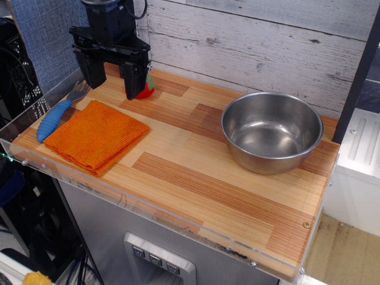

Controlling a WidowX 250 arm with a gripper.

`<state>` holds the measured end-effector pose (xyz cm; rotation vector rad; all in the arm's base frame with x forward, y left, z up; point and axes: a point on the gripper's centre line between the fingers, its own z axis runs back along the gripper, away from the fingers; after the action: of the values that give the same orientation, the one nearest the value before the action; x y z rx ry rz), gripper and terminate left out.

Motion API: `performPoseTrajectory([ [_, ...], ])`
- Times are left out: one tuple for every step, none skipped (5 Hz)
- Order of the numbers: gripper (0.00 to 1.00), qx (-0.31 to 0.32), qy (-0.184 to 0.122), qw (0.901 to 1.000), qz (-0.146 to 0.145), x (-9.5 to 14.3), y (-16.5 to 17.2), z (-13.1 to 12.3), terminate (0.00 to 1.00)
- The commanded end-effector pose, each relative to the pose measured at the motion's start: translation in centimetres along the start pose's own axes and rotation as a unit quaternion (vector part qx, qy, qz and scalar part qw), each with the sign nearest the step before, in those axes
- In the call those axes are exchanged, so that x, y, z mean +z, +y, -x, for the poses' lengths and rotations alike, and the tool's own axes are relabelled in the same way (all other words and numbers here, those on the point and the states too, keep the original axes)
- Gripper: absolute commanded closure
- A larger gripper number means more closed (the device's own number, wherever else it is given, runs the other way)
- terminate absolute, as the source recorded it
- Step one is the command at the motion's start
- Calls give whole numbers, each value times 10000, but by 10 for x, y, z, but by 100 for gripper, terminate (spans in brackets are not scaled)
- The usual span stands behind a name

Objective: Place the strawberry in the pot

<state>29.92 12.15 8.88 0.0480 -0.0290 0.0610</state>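
- Gripper (113, 74): jaws spread wide, nothing held; the right-hand finger (134, 74) stands in front of the strawberry — contact cannot be determined.
- Strawberry (146, 89): on the tabletop at the rear left, mostly hidden behind that finger.
- Orange cloth (95, 135): folded, just in front of the gripper; blue-handled fork (57, 112) beside it.
- Pot (272, 132): upright, well apart to the right.
- Surface: striped wooden tabletop (190, 172) — whitewashed plank wall (261, 41) behind.
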Motion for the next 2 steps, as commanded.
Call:
performPoseTrajectory([
  [0, 197, -227, 9993, -218, -22, 13, -61, 0],
  [0, 245, -216, 9990, -311, -31, 13, -81, 0],
])
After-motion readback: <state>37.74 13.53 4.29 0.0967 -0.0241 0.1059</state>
